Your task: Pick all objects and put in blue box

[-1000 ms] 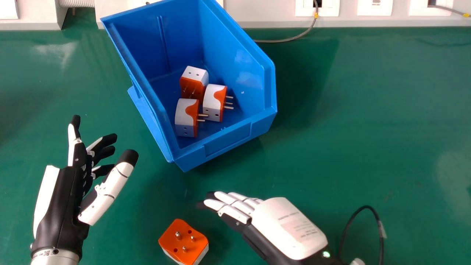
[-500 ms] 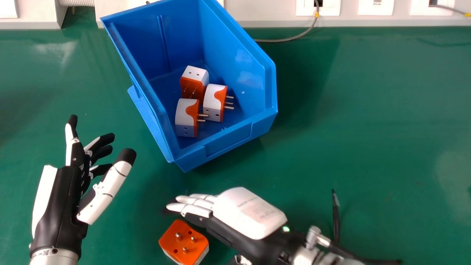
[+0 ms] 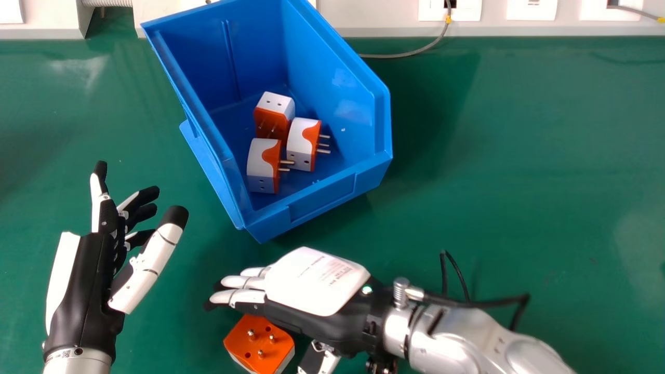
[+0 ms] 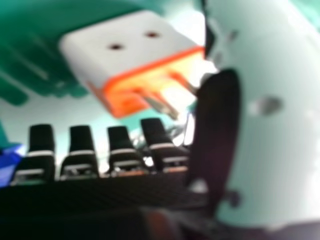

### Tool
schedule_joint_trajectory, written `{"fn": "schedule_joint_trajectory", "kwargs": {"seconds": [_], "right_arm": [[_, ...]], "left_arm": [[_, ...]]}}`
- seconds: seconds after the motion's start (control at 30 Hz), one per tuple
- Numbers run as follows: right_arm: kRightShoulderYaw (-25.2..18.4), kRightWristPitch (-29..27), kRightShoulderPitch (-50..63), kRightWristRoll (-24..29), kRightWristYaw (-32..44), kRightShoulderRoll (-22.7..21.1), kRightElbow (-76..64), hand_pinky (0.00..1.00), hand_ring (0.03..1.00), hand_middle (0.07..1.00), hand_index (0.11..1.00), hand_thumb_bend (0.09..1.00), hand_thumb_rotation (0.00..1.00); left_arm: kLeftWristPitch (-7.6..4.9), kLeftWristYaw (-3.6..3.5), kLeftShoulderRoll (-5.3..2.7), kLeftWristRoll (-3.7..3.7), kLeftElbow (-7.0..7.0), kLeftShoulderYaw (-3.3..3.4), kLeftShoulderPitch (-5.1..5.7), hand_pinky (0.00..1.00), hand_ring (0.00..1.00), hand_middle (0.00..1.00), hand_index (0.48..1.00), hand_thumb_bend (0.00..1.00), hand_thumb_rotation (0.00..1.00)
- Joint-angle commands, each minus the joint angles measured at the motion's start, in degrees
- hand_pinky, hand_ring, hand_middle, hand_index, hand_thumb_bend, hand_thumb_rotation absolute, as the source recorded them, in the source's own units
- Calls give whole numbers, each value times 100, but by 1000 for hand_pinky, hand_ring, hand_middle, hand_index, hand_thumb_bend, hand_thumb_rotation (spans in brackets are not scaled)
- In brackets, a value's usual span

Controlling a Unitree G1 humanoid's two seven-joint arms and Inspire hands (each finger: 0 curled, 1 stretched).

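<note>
Swinging leftward, right hand drew near 1 loose adapter, fingers and thumb apart; grasp seemed due. 3 adapters lay in blue box.

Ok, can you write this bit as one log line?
right hand: open, beside loose plug | loose plug: on table, prongs up | blue box: three plugs inside | left hand: open, left of box

Silver forearm, black cable, silver screw; black-and-white hand, green light.
</note>
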Motion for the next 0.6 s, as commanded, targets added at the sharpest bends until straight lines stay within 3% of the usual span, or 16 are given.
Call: {"fn": "schedule_joint_trajectory", "kwargs": {"seconds": [0.0, 0.57], "right_arm": [[76, -125, -324, -56, 27, 104, 158, 865, 916, 935, 887, 619, 233], [623, 273, -1075, -542, -48, 666, 1633, 951, 961, 963, 899, 607, 212]], "left_arm": [[-45, 40, 7, 60, -117, 6, 11, 775, 860, 874, 879, 608, 708], [-22, 50, -25, 46, -237, -9, 102, 790, 868, 882, 884, 627, 747]]}}
